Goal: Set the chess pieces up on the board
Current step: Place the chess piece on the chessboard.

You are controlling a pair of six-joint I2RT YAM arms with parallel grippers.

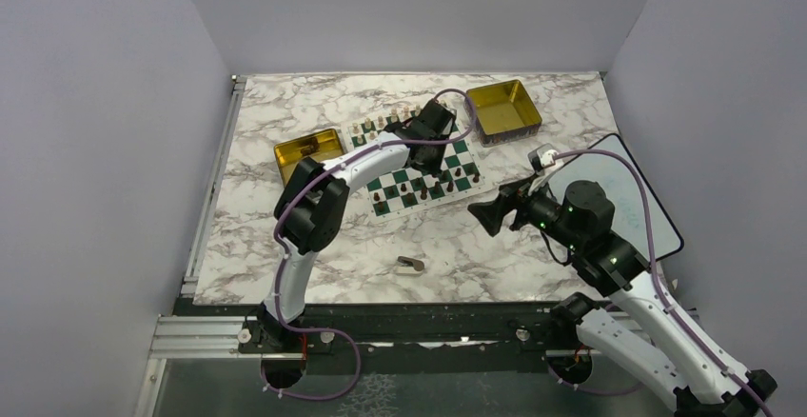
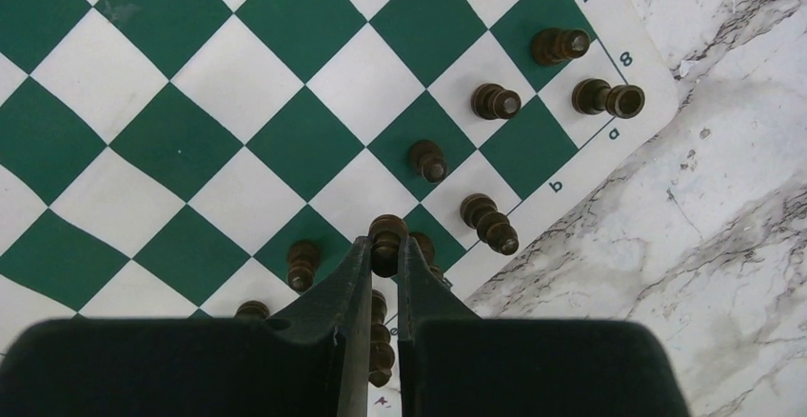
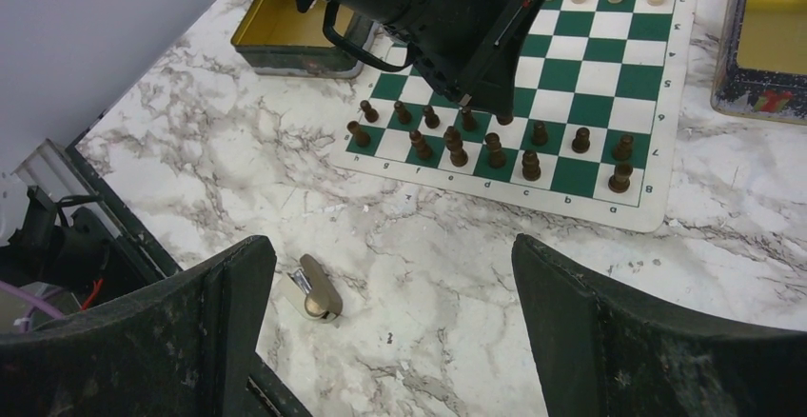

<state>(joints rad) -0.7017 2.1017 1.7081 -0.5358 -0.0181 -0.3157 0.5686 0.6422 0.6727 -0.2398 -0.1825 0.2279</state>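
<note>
A marble bench (image 1: 314, 103) carries the board (image 1: 419, 188) toward its far edge, with the left gripper (image 1: 430, 155) over it. Left wrist: the fingers are clenched on one dark piece (image 2: 386, 239) at the board's near edge, among the other chess pieces (image 2: 495, 101). Right wrist: the right gripper (image 3: 390, 246) is spread wide and grasps nothing, above bare marble near a small tan object (image 3: 314, 288).
</note>
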